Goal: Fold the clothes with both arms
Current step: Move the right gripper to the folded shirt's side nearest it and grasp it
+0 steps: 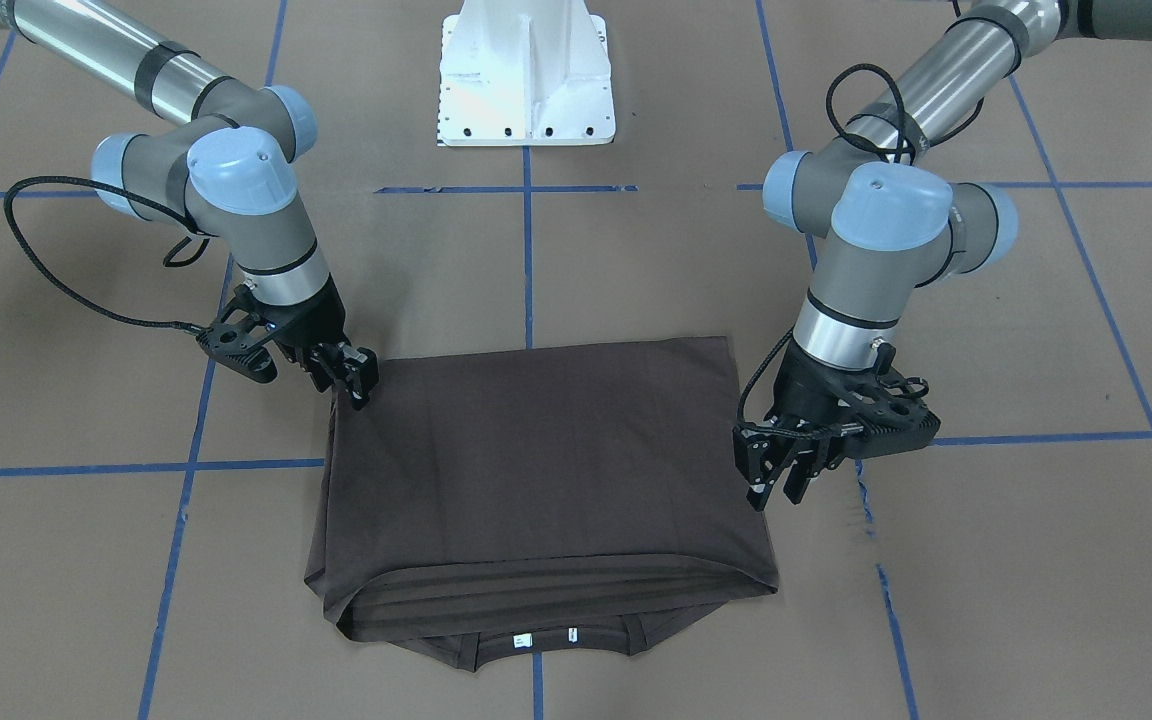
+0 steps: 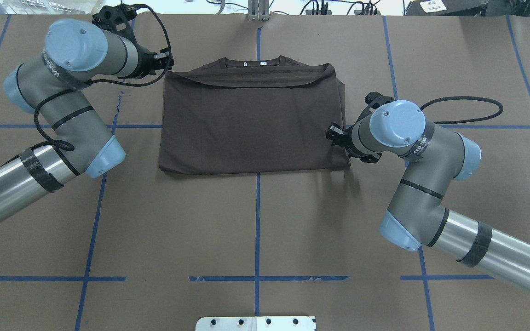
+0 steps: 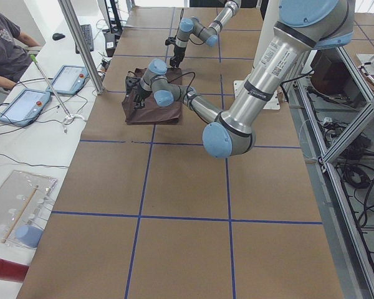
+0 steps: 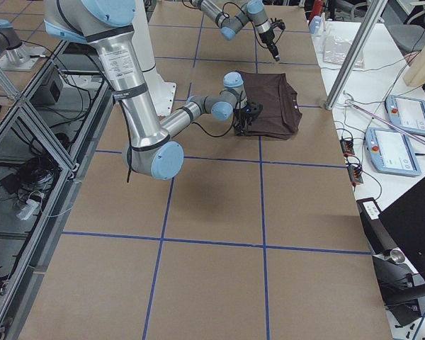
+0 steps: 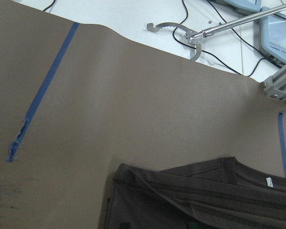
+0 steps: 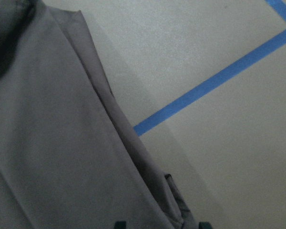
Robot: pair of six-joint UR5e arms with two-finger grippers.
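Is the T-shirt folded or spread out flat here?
Folded. The T-shirt lies as a compact rectangle with no sleeves sticking out, and stacked layer edges show beside the collar.

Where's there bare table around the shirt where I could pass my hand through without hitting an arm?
Roomiest: the bare table between the T-shirt and the white pedestal base. Crowded: both side edges, where the left gripper and right gripper sit at the cloth.

The T-shirt is soft matt cloth; the surface matt brown paper with blue tape; arm tubes glossy metal.
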